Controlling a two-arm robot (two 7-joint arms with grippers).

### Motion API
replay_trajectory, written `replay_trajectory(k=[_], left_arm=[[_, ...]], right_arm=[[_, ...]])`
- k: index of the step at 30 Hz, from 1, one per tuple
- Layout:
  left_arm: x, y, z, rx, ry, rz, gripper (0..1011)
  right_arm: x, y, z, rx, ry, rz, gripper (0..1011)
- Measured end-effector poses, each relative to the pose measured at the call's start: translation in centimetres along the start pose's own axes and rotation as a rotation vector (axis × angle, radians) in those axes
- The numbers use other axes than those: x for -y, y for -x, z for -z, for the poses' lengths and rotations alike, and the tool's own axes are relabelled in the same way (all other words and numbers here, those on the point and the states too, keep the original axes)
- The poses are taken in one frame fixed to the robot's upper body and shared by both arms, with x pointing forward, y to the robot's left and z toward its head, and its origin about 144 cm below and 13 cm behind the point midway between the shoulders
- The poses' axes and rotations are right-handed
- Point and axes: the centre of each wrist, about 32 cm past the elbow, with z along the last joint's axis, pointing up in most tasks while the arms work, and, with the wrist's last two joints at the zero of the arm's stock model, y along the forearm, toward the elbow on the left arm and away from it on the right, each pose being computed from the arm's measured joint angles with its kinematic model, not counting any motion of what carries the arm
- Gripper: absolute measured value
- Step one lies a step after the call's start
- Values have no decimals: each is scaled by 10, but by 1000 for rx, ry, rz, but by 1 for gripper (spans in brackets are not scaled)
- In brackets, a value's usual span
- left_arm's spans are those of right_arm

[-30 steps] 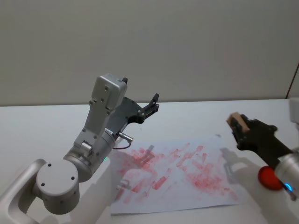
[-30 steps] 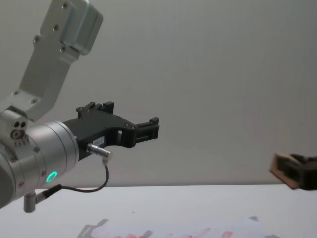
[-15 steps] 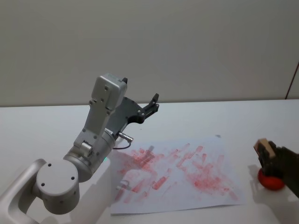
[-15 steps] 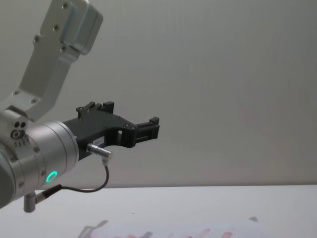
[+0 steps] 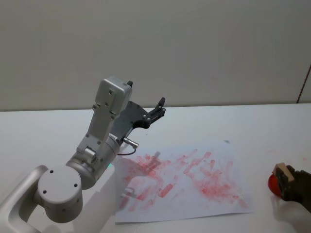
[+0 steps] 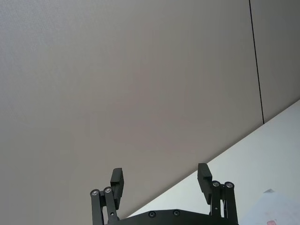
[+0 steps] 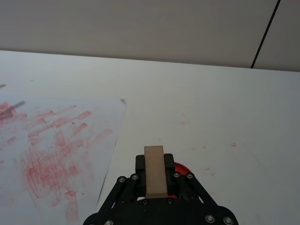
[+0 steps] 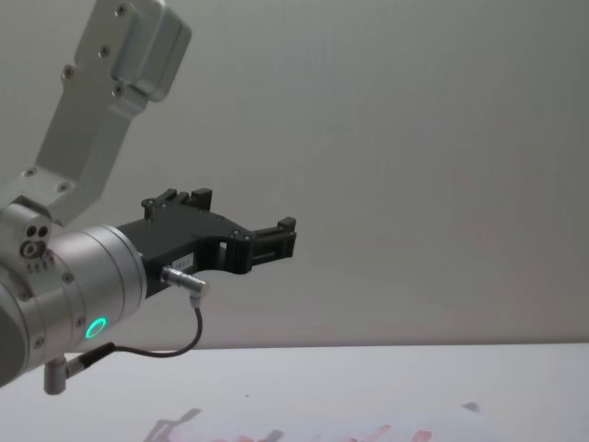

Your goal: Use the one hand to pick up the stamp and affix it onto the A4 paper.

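Right now the right gripper (image 7: 154, 180) squeezes the stamp (image 7: 154, 171) over what looks like a red ink pad (image 5: 275, 183), just right of the paper (image 5: 194, 182), while the left gripper (image 6: 161, 180) waits open, up high.

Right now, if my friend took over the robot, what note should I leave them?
Right end effector: shut on the small light-brown wooden stamp block, low at the table's right side, over a round red ink pad, beside the paper and off it.
Left end effector: open, holding nothing, raised above the table on the left.
White A4 paper sheet: flat on the white table, covered in smudgy red marks.
Done: stamp is in the grip.
Left: set it down at the red ink pad and let go.
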Motion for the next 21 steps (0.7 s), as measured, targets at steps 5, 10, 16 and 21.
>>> replay_trajectory(k=[5, 10, 16, 21], left_arm=[[0, 0, 0, 0, 0, 0, 1001], [0, 0, 0, 0, 0, 0, 1001], [0, 0, 0, 0, 0, 0, 1001], [0, 0, 0, 0, 0, 0, 1001]], right_arm=[[2, -3, 1, 20, 24, 8, 217], [2, -6, 0, 38, 43, 16, 217], [2, -9, 0, 54, 56, 18, 217], [1, -11, -1, 64, 63, 16, 217]])
